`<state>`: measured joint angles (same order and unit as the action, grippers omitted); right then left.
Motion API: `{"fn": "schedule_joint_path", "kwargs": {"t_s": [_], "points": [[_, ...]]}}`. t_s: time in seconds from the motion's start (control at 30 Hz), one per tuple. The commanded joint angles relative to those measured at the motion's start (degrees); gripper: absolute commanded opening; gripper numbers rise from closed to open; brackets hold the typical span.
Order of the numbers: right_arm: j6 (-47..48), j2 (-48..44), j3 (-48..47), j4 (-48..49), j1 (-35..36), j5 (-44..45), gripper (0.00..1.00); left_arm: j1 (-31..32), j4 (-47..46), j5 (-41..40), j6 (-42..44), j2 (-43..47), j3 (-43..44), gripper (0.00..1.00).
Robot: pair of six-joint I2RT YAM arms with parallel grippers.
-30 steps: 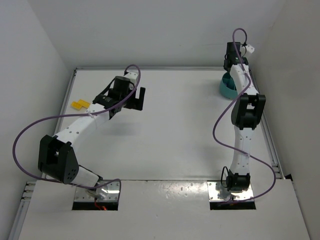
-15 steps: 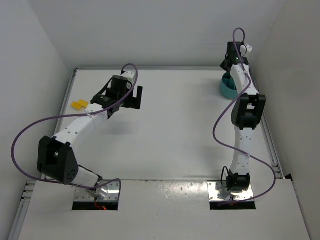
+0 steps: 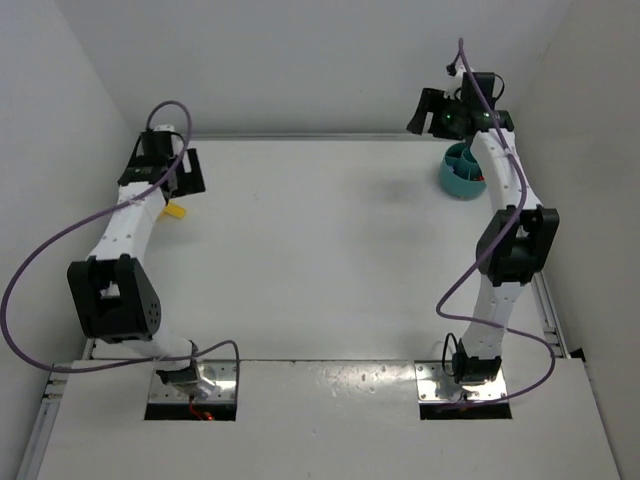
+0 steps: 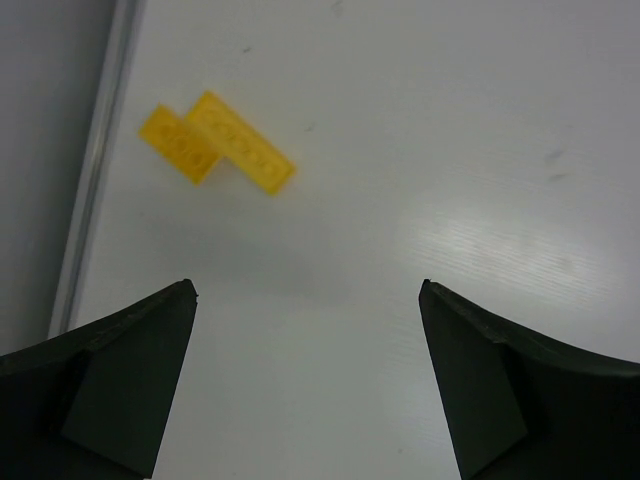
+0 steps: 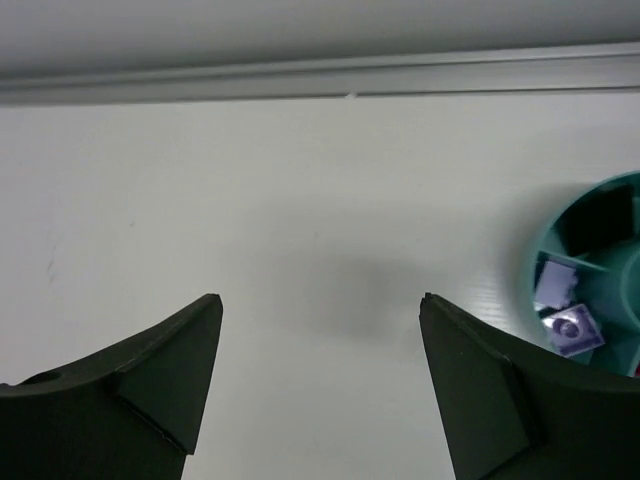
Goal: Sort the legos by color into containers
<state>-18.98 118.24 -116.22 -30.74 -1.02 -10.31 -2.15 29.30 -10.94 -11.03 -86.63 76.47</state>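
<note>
Hovering near the far left edge of the table (image 4: 450, 150), the left gripper (image 4: 307, 295) stood wide open and empty, with two touching yellow legos (image 4: 215, 138) lying just ahead of it. At far right, the right gripper (image 5: 320, 300) was likewise spread and empty beside the teal tub (image 5: 548, 250), one compartment holding a small brick (image 5: 572, 328).

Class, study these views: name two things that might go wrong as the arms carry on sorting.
1. The two yellow bricks lie touching beside the table's edge rail; the open left end effector may nudge one against it.
2. The open right end effector hangs near the teal tub and might knock it.
</note>
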Motion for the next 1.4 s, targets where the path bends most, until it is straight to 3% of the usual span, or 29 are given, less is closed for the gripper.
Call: {"fn": "schedule_joint_path", "kwargs": {"t_s": [0.0, 0.17, 0.4, 0.9, 1.37], "points": [[7.2, -3.2, 7.7, -2.2, 0.5, -8.6, 0.80, -7.4, 4.6, -1.3, -0.7, -5.1, 2.6, 1.00], [8.3, -8.5, 19.3, 0.9, 1.0, -14.1, 0.80, -14.5, 6.9, 3.2, -0.7, -14.5, 9.5, 1.00], [5.5, -13.8, 30.6, 8.6, 1.5, -15.6, 0.80, -15.9, 8.7, 2.4, -2.4, -23.9, 18.1, 1.00], [2.5, -13.3, 34.7, 10.4, 2.1, -17.9, 0.80, -17.4, 11.6, 8.0, -2.3, -43.3, 35.3, 1.00], [2.0, -11.6, 33.5, 9.9, 2.1, -18.4, 0.80, -16.8, 13.3, 8.0, -4.5, -48.5, 34.2, 1.00]]}}
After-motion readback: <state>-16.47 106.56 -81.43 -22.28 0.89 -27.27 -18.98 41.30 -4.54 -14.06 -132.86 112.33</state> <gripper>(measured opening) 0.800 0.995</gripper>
